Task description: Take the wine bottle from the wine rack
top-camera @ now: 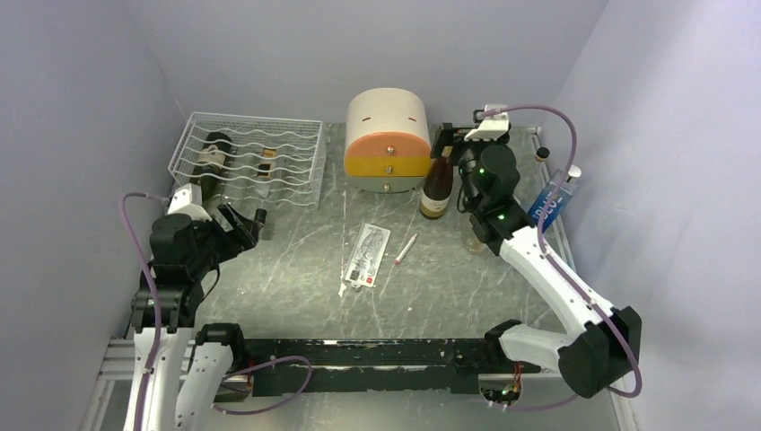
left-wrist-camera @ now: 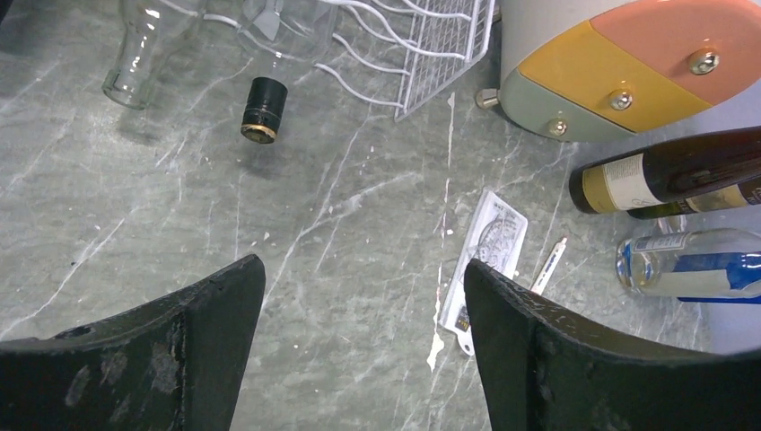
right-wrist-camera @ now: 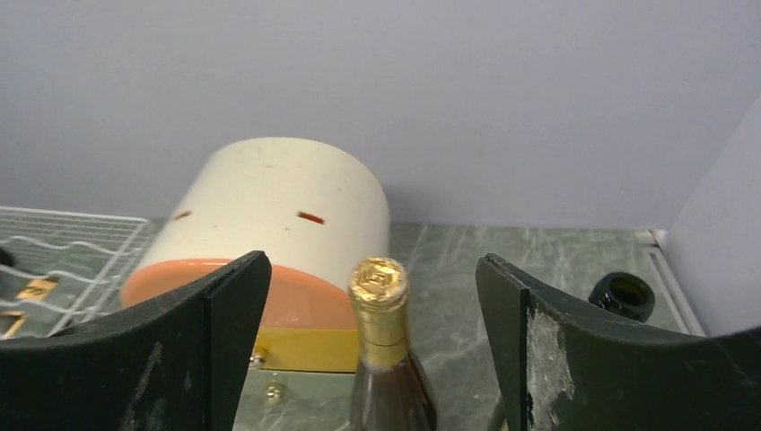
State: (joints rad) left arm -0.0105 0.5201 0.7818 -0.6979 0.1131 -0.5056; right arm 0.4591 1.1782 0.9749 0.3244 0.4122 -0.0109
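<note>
Nearest the bases, the left gripper (top-camera: 244, 224) hangs well above the table (top-camera: 296, 296) with its jaws spread wide and nothing between them. It sits just in front of the near face of the wine rack (top-camera: 296, 135). In the left wrist view a black-capped bottle neck (left-wrist-camera: 263, 108) pokes out of that face toward the arms, up and to the left of the jaws. Its long axis seems to run near to far along the wavy shelf, though the body is cut off at the frame edge, so I cannot tell how deep it sits. A dark bottle (top-camera: 211, 160) lies further left in the rack, also lengthwise.

Further back and across the table, an upright wine bottle (top-camera: 437, 184) stands clear of the rack, just beside the round cabinet (top-camera: 388, 135). The right gripper (top-camera: 446, 144) is at its top, jaws wide on either side of the gold-foiled neck and touching neither side.

That bottle's axis is vertical, so the right arm should rise or back straight out. Anything left in the rack lies nearer the left arm.
</note>
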